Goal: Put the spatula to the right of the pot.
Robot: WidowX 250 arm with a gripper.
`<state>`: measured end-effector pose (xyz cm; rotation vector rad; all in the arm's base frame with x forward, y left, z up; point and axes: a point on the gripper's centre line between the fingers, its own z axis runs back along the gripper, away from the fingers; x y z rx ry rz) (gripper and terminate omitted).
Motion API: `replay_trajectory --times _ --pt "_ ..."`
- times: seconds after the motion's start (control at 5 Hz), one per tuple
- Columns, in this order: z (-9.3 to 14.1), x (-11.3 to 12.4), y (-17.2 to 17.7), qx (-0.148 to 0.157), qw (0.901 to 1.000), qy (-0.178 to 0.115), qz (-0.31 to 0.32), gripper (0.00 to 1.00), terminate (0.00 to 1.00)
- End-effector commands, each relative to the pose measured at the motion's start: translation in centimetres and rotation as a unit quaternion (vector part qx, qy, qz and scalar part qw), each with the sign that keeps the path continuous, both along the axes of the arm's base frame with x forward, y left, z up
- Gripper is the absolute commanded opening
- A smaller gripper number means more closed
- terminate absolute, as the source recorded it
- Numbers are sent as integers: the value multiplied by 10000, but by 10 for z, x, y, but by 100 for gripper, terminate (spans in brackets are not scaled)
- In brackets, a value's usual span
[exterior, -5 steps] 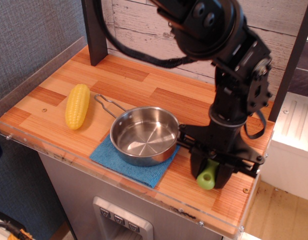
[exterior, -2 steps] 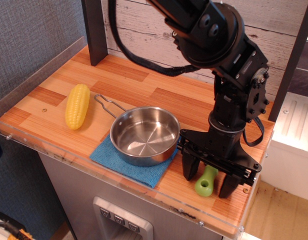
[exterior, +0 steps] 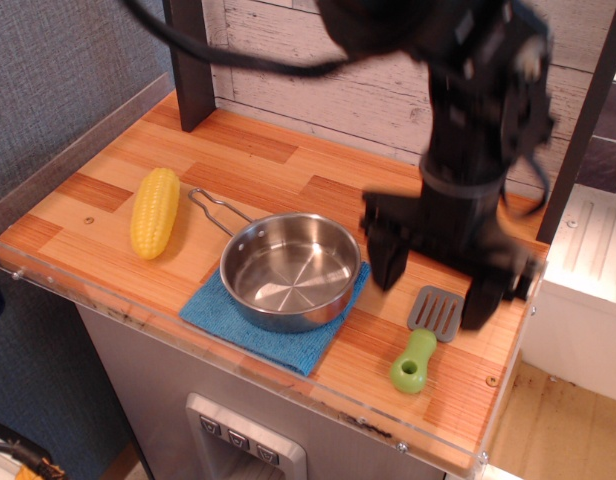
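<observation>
- Spatula [exterior: 425, 338] lies flat on the tabletop [exterior: 278, 170], right of the pot [exterior: 289, 270], near it but not touching. Grey blade points toward the back, green handle toward the front edge.
- Tool [exterior: 435, 288] hangs above the spatula with its jaws spread wide, holding nothing. The picture is motion-blurred around the arm, so I can't tell the exact height.
- I judge the placement done; the step in hand is the retreat.
- To do it well I'd lift straight up, no sideways drift: one finger [exterior: 387, 262] sits close to the pot's right rim, the other near the blade's right side. A swing could nudge either one.
- I'd leave the jaws spread until well above the blade, since closing low could catch it.
- The spatula is fairly close to the front right of the tabletop, so any bump toward that edge is the risk to watch.
- Pot sits on the blue cloth [exterior: 273, 330], wire handle pointing back-left toward the corn cob [exterior: 154, 211]. Both are well out of my path.
</observation>
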<state>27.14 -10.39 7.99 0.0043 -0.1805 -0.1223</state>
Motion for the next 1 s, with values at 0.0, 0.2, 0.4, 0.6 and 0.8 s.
replay_trajectory --times 0.0,0.2,0.4,0.6,0.8 --pt "39 -6 35 -118 9987 -422 269 100 0" --pt "36 -2 47 -117 9991 -334 232 100 0" --pt "36 -2 47 -117 9991 -334 232 100 0" --pt "36 -2 47 -117 9991 -334 232 100 0" --pt "36 -2 47 -117 9991 -334 232 100 100"
